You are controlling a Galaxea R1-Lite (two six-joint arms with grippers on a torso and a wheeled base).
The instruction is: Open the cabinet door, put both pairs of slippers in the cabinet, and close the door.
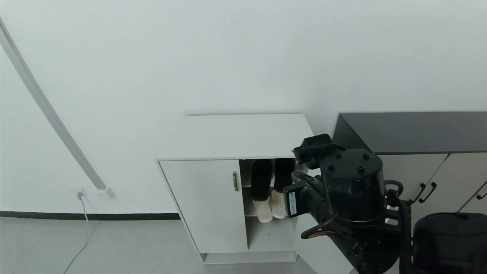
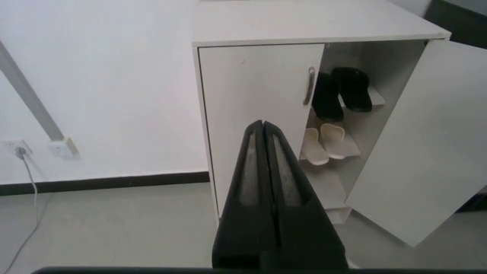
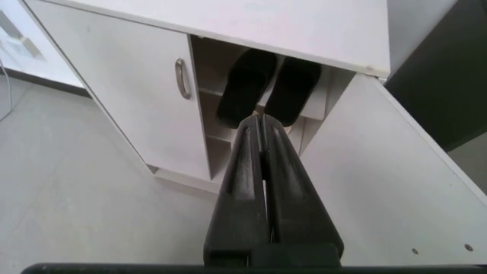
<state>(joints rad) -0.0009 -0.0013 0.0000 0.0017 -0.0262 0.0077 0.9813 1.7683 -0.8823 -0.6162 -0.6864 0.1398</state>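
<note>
White cabinet (image 1: 243, 135) stands with its right door (image 2: 426, 144) swung open and its left door (image 1: 205, 201) shut. Black slippers (image 1: 262, 179) sit on the upper shelf and cream slippers (image 1: 271, 207) on the one below, so both pairs are inside. Left hand (image 2: 263, 125) and right hand (image 3: 262, 120) each have their fingers pressed together and hold nothing. The right hand hangs just before the opening, beside the open door. As I judge it, only closing that door is left.
</note>
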